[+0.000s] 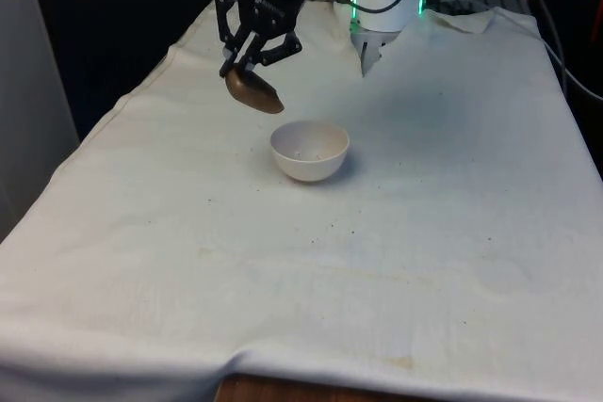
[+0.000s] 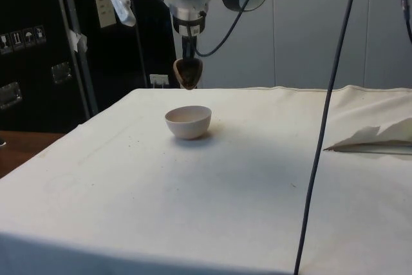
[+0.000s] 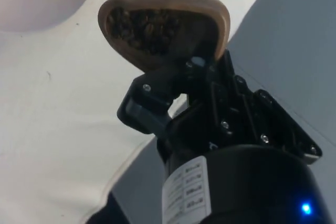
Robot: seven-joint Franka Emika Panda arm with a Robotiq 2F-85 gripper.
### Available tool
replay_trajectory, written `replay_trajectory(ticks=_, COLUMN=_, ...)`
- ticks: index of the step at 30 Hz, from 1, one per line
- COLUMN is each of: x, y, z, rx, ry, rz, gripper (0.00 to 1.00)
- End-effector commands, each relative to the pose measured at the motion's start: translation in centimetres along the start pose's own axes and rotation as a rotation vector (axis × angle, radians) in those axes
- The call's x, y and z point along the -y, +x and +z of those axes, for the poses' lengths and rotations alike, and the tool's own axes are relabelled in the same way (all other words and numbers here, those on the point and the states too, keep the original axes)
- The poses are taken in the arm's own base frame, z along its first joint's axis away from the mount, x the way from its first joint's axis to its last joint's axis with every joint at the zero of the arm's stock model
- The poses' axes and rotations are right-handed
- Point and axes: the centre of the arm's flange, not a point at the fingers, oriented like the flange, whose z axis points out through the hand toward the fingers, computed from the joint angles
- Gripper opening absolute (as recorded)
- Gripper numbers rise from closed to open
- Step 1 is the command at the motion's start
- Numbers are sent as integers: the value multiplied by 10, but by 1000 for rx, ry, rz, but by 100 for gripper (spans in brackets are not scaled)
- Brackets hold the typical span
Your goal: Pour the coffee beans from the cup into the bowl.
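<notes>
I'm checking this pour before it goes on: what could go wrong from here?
1. The tilted cup, with beans inside it, hangs to the front view's left of the bowl, not over it; tipping further now could drop beans on the cloth.
2. The gripper holds the cup at its rim, so it might slip as it turns.
3. The bowl is small and loose; a low pass could knock it.

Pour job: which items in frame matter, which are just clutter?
In play:
- wooden cup with coffee beans, held tilted in the gripper
- white bowl, a few beans already inside

Just lying about:
- stray specks on the white cloth
- hanging black cable
</notes>
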Motion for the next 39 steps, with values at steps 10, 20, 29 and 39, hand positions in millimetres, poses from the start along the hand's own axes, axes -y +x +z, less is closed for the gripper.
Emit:
replay_trajectory(ticks=10, x=7, y=2, z=-5, rx=4, ry=-79, rz=-9, gripper=0)
replay_trajectory(ticks=20, x=18, y=2, z=-6, rx=19, ry=-151, rz=-18, gripper=0)
replay_trajectory(ticks=29, x=29, y=5, z=-12, rx=27, ry=-201, rz=-15, gripper=0)
replay_trajectory(ticks=39, x=45, y=12, z=-22, rx=33, ry=-241, rz=-5, gripper=0)
